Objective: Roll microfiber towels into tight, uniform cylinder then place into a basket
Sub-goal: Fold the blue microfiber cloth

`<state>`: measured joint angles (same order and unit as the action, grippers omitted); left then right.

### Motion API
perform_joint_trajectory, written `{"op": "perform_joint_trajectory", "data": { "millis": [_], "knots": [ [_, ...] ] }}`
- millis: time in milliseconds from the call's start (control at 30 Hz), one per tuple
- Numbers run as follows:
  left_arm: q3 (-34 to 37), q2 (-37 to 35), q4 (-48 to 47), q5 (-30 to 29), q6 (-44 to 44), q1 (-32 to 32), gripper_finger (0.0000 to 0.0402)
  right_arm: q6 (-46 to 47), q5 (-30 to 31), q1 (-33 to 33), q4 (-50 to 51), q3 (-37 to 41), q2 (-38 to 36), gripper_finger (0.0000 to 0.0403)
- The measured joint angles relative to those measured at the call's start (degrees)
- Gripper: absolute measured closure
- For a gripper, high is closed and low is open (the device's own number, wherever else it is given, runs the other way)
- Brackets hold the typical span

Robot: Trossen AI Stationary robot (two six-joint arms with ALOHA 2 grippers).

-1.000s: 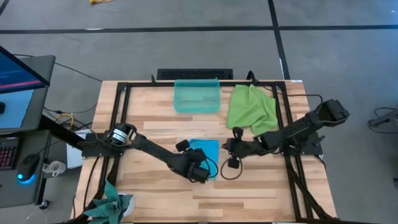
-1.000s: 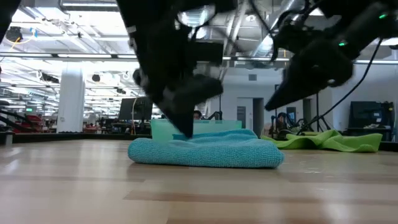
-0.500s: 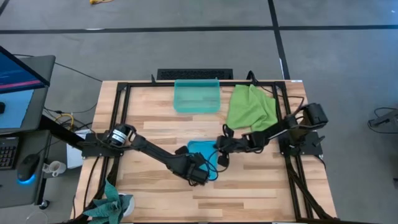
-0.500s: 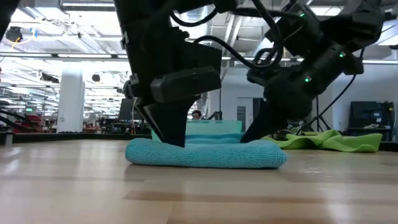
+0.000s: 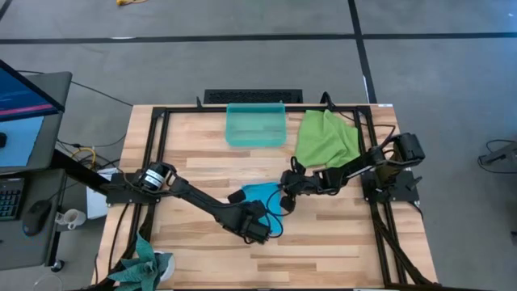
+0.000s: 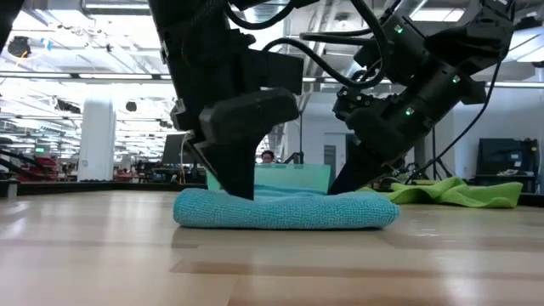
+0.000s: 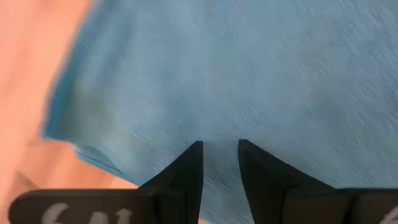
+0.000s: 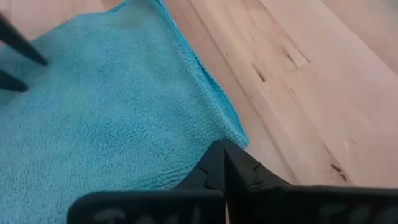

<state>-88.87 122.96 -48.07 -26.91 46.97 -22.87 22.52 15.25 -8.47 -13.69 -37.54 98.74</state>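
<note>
At frame centre, the narrowed left pincer (image 5: 257,229) and closed right pincer (image 5: 284,196) press opposite ends of the folded blue towel (image 5: 265,196).

We've got a light wooden table (image 5: 202,259) with a black metal frame (image 5: 159,121) running along its edges. Off to one side sits a desk with a monitor (image 5: 24,93), a keyboard (image 5: 10,198) and a mouse (image 5: 35,217). A teal plant-looking thing (image 5: 144,267) pokes in at the table's near corner.
</note>
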Motion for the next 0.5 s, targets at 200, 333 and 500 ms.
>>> {"op": "perform_joint_trajectory", "data": {
  "millis": [200, 333, 500],
  "knots": [
    [-2.22, 0.00, -2.70, -7.87, -2.33, -0.72, 0.0308, 0.00, 0.00, 0.00, -0.03, 0.00, -0.02, 0.0395],
    [-2.61, -0.02, -7.85, -18.46, -2.12, -1.64, 0.0308, 0.00, 0.01, 0.00, 0.00, 0.00, -0.04, 0.0389],
    [-0.01, -0.09, -13.09, -20.87, 4.24, -0.71, 0.0308, 0.00, 0.02, 0.00, -0.03, 0.00, -0.04, 0.0392]
  ]
}}
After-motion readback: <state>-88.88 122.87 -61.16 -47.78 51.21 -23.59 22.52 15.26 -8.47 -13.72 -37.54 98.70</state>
